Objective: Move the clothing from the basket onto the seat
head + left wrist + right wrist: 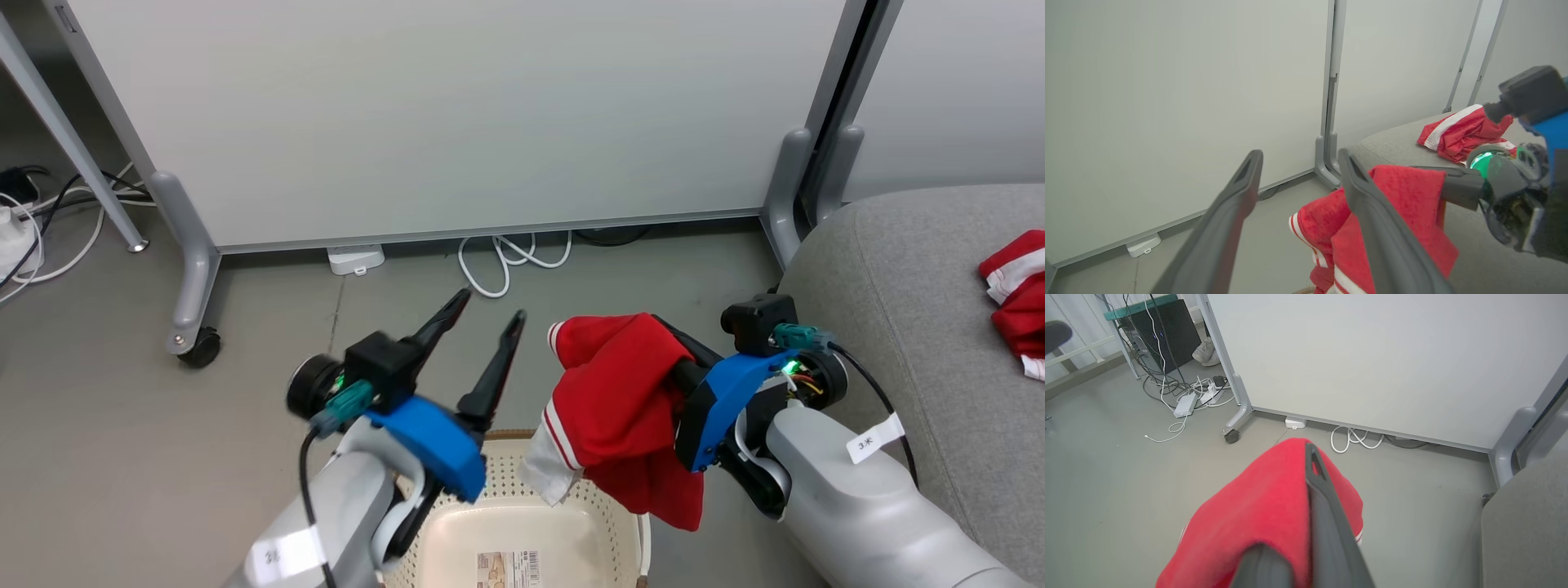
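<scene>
Carry step in hand — right gripper (pixel 669 339) clenched on red garment (pixel 620 400), hanging above basket (pixel 506 469) at 6 o'clock; left gripper (pixel 492 306) splayed, empty — next likely a swing toward 3 o'clock, release over seat (pixel 898 310).

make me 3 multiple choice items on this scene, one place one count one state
1. The loose garment lies on: A a table, B the seat, C a shelf.
2. Red garments in the head view: A one, B two, C four.
3. The left end effector is: A open and empty, B shut on cloth, C shut, empty.
Answers: 1 B, it rests on the grey seat; 2 B, the held garment plus the loose one; 3 A, its jaws stand apart with nothing between.
</scene>
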